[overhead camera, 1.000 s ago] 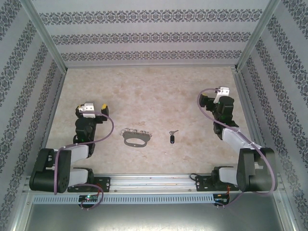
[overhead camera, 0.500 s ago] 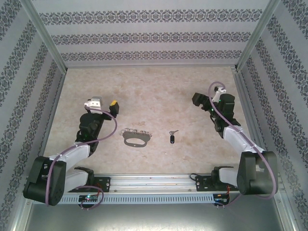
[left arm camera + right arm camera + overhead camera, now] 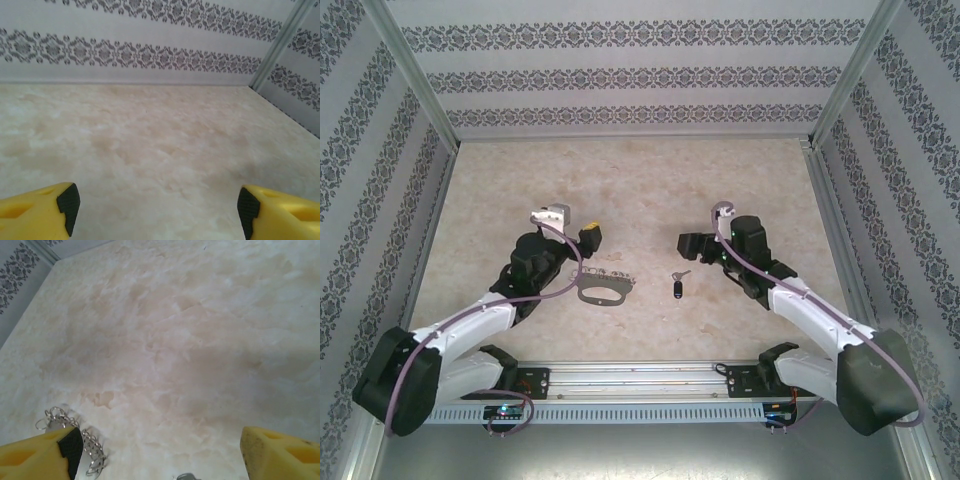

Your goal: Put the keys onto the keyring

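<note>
From above, nothing is joined yet: the key lies loose on the worktop just base-side of the right claw, and the keyring just base-side of the left claw, both untouched. Each arm has swung inward since a second ago. Left wrist: the left claw is spread and empty. Right wrist: the right claw is spread and empty, the keyring's chain beside one finger.

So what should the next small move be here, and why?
Probably lower the right pincer onto the key. The pincer hovers open and empty just beyond the key, which lies loose on the table, apart from the keyring. The left pincer, also open and empty, sits by the keyring, so it likely takes that.
</note>
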{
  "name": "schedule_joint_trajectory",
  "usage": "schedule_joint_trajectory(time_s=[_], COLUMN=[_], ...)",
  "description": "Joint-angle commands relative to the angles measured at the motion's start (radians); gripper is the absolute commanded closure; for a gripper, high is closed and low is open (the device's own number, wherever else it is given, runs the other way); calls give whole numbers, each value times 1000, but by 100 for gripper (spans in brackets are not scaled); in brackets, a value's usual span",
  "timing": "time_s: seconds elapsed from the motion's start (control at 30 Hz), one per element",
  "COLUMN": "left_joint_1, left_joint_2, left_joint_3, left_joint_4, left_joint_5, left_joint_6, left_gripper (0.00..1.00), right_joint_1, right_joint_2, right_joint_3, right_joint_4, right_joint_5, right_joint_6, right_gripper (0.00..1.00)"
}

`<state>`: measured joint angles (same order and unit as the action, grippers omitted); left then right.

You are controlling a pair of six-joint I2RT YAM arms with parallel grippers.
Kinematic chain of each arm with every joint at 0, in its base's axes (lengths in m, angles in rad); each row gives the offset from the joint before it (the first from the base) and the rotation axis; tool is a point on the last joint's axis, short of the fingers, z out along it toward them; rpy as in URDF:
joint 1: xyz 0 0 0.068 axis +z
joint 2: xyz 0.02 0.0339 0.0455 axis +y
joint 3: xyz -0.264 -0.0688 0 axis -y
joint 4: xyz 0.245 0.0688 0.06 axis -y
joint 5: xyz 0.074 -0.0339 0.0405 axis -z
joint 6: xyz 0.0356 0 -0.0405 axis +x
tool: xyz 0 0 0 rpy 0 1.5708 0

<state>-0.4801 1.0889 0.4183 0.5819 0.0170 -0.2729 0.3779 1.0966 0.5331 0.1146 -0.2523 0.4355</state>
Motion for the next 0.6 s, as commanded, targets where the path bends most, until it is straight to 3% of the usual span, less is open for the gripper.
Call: schedule_joint_trajectory(time_s=[0.0,0.07,0.1,0.27,0.57], left_joint_1=[-58,-96,-117,-199,-300], left_joint_2=[-56,-80,-86,-47,142], left_joint_3=[-14,-22,-25,-36,-54], left_joint_4=[-143,-197,-225,-292,-201], left_joint_5=[-60,-81,-97,-147,-170], left_joint_6=[-99,-128,-143,-218,-329], left_gripper=[18,18,18,20,21], right_joint_1=[20,20,20,17,1], right_joint_2=[-34,-40,-42,-64,-8], right_joint_3=[-25,-25,-23,-27,-11], right_joint_4=[-35,-45,-52,-36,-2], right_joint_5=[70,72,75,117,93], right_joint_6=[14,21,20,47,65], right_gripper=[18,12,3,2,2])
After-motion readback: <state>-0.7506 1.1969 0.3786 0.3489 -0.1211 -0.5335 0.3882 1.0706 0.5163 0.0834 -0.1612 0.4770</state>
